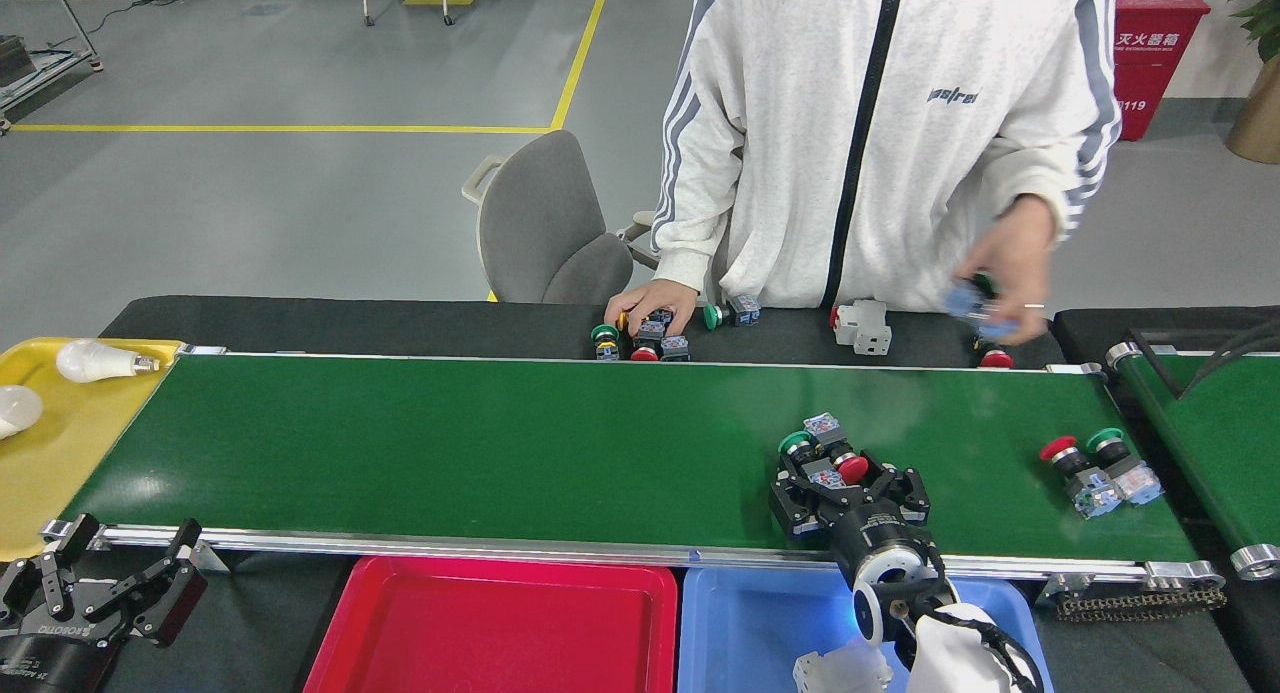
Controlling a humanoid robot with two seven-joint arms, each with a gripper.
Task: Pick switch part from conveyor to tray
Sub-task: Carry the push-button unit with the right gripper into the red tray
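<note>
Conveyor (450, 443) — long flat dark-green belt, silver rails. Two switch parts (822, 451) lie on it right of centre, touching: one green-capped, one red-capped, grey-blue bodies, on their sides. Second pair (1100, 467) near the belt's right end — red and green caps, side by side. Red tray (480, 628) and blue tray (750, 628) sit below the near rail.
</note>
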